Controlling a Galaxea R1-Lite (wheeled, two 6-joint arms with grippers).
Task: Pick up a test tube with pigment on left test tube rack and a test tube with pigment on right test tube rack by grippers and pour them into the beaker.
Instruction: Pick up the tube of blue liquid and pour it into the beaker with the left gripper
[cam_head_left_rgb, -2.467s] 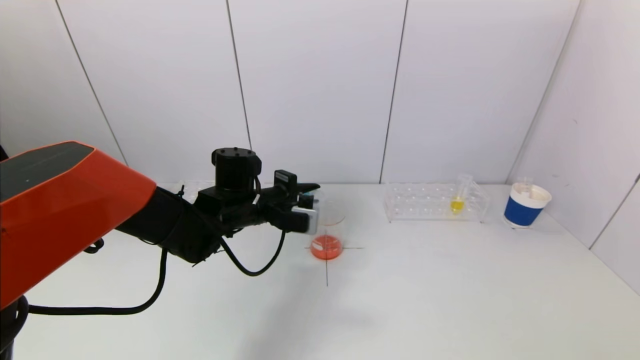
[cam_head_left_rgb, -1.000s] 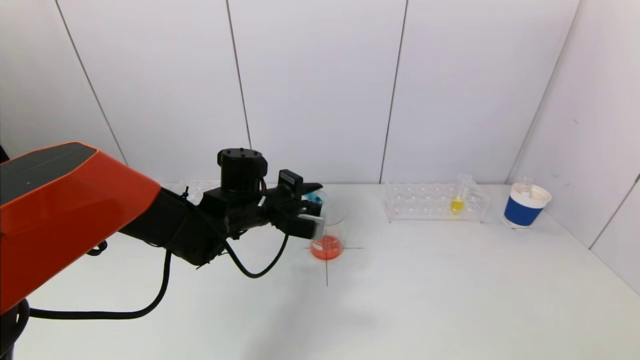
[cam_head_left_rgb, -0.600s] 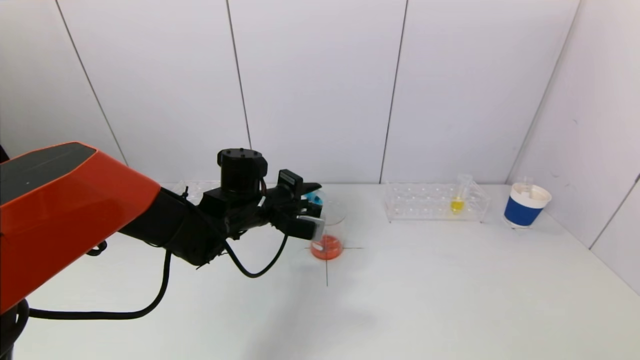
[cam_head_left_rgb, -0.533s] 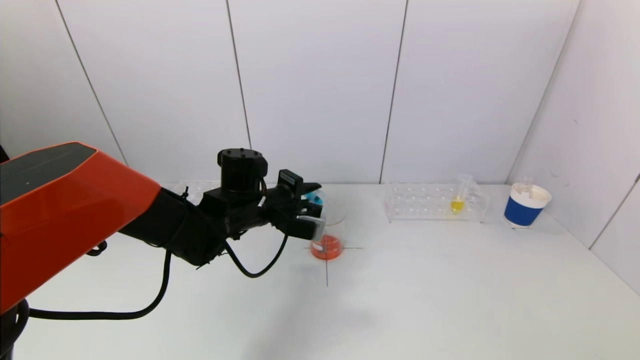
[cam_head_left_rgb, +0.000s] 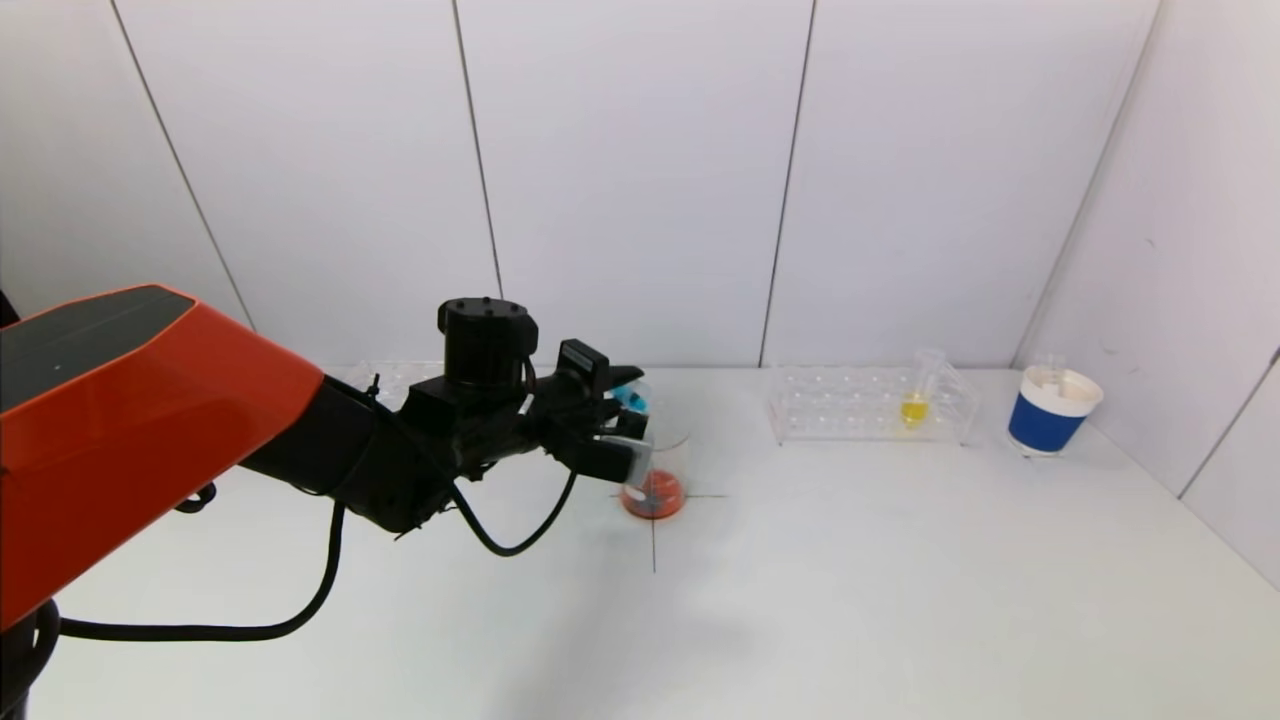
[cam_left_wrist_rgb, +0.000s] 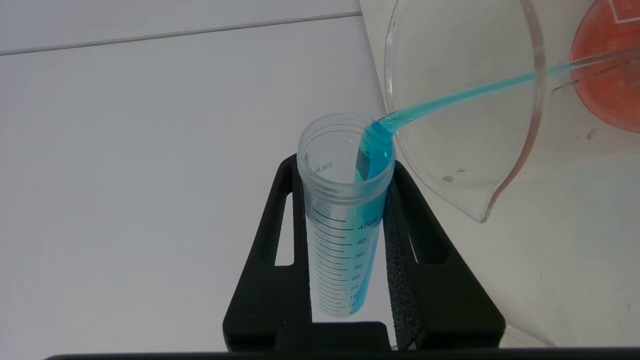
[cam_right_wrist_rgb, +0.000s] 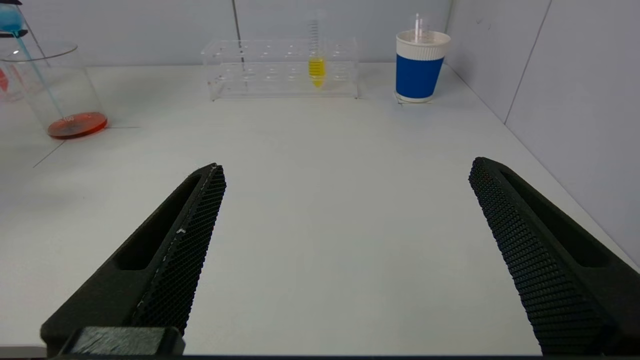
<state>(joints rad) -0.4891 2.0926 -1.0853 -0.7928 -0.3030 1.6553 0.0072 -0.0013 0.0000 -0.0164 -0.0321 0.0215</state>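
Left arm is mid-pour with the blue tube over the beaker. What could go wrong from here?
1. The left gripper holds the blue test tube with its mouth just outside the beaker rim; only a thin stream bridges the gap, so a small drift or less tilt could spill onto the table.
2. The tube lip sits close to the beaker's rim; nudging it might tip the beaker.
3. The yellow test tube waits in the right rack, and the right gripper is open, far from it.

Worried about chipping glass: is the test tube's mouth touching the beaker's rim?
Cannot tell. In the left wrist view the test tube mouth overlaps the beaker rim; no gap shows.
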